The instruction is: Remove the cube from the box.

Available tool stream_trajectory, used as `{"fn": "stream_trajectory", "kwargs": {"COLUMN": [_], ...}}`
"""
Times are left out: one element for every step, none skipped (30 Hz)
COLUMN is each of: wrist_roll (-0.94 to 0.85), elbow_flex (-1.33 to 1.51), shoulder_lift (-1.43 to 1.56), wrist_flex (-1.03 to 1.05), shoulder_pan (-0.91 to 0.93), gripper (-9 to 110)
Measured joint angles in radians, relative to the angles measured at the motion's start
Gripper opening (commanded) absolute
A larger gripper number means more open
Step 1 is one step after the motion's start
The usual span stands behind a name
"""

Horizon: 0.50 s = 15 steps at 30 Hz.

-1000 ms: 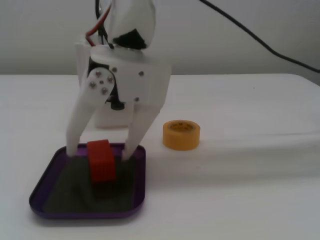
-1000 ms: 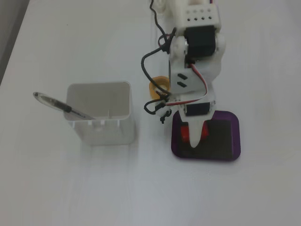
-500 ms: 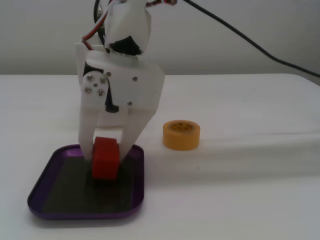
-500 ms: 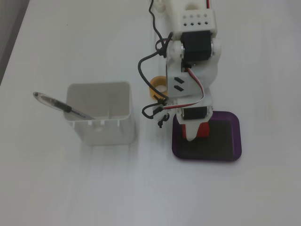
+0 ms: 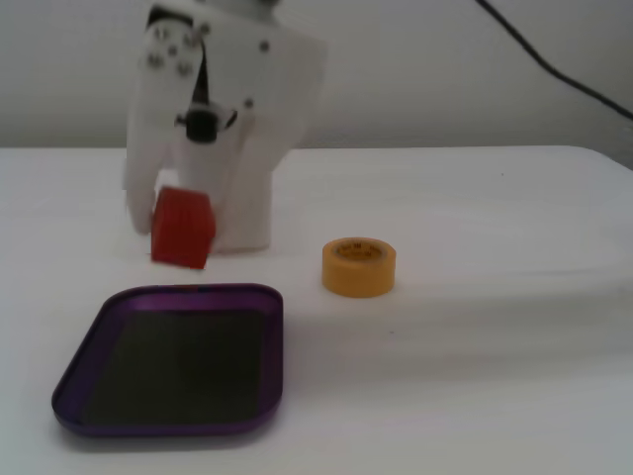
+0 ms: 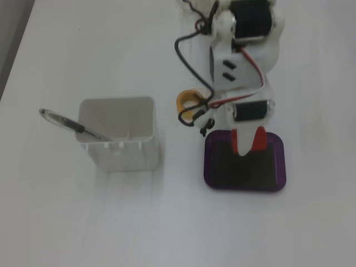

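Note:
The cube (image 5: 183, 228), a small red block, is held tilted in my white gripper (image 5: 188, 236), which is shut on it. It hangs just above the far rim of the box (image 5: 273, 356), a shallow purple tray with a dark, empty bottom. From above, the gripper (image 6: 250, 146) points down over the upper part of the box (image 6: 281, 167). The cube (image 6: 259, 139) shows as red beside the white finger (image 6: 245, 143).
A yellow tape roll (image 5: 358, 267) lies on the table right of the box, and from above it (image 6: 188, 103) sits partly under the arm's cables. A tall white square container (image 6: 119, 139) holding a pen (image 6: 72, 127) stands to the left.

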Motion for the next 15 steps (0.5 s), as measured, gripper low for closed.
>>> {"fn": "stream_trajectory", "kwargs": {"wrist_roll": [0.012, 0.025, 0.038, 0.051, 0.064, 0.074, 0.087, 0.094, 0.103, 0.107, 0.115, 0.124, 0.135, 0.144, 0.153], "elbow_flex": [-0.012, -0.02, -0.025, -0.025, -0.026, -0.026, -0.026, -0.026, -0.023, -0.008, 0.014, 0.038, 0.066, 0.094, 0.126], "shoulder_lift": [0.023, 0.048, 0.066, 0.084, 0.101, 0.118, 0.132, 0.146, 0.16, 0.175, 0.187, 0.199, 0.212, 0.221, 0.23], "wrist_flex": [0.038, 0.084, 0.12, 0.152, 0.184, 0.215, 0.242, 0.268, 0.285, 0.298, 0.304, 0.307, 0.307, 0.304, 0.295], "shoulder_pan": [-0.008, -0.015, -0.023, -0.028, -0.028, -0.028, -0.026, -0.021, -0.017, -0.015, -0.015, -0.017, -0.021, -0.029, -0.037], "gripper": [-1, -1, -1, -1, -1, -1, -1, -1, -1, -1, -1, -1, -1, -1, -1]}}
